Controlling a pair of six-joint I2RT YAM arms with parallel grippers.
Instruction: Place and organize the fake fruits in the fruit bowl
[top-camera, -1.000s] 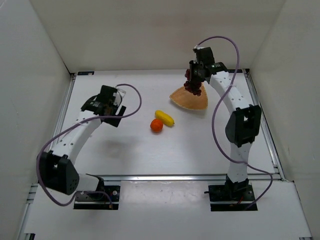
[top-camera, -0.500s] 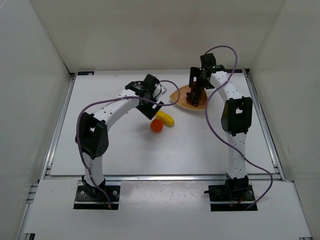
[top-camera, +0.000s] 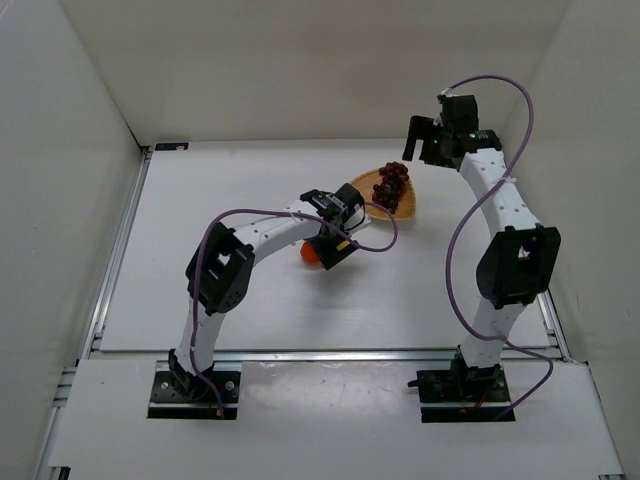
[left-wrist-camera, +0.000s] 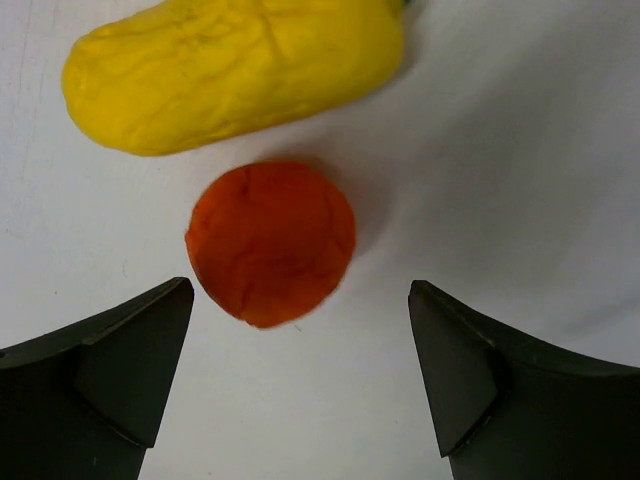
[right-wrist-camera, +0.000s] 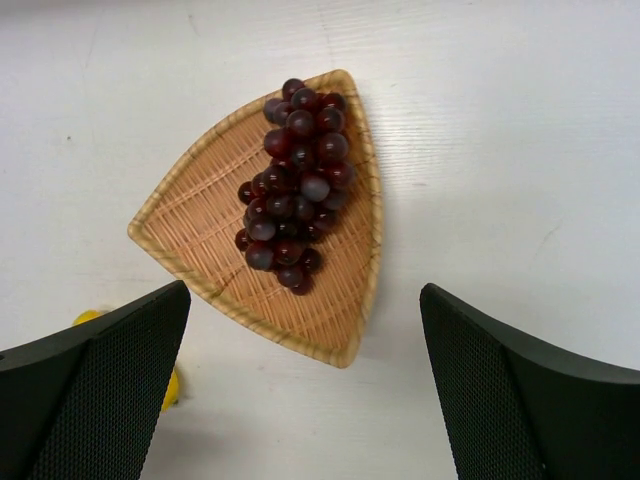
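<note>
The grape bunch (right-wrist-camera: 295, 185) lies in the woven, rounded-triangle fruit bowl (right-wrist-camera: 200, 225), also in the top view as grapes (top-camera: 392, 183) on the bowl (top-camera: 405, 207). My right gripper (right-wrist-camera: 305, 292) hangs open above the bowl, holding nothing; from above, the right gripper (top-camera: 422, 140) is behind the bowl's right side. The orange (left-wrist-camera: 270, 243) sits on the table just ahead of my open left gripper (left-wrist-camera: 300, 290), with the yellow banana (left-wrist-camera: 235, 70) beyond it. From above, the left gripper (top-camera: 333, 240) covers the banana and only the orange's (top-camera: 310, 254) edge shows.
White walls close in the table (top-camera: 220, 290) on three sides. A metal rail (top-camera: 330, 354) runs along the near edge by the arm bases. A sliver of the banana (right-wrist-camera: 172, 388) shows beside my right gripper's left finger.
The right gripper opened, left the grapes in the bowl and rose back to the right. The left arm swung right across the table to hang over the orange.
</note>
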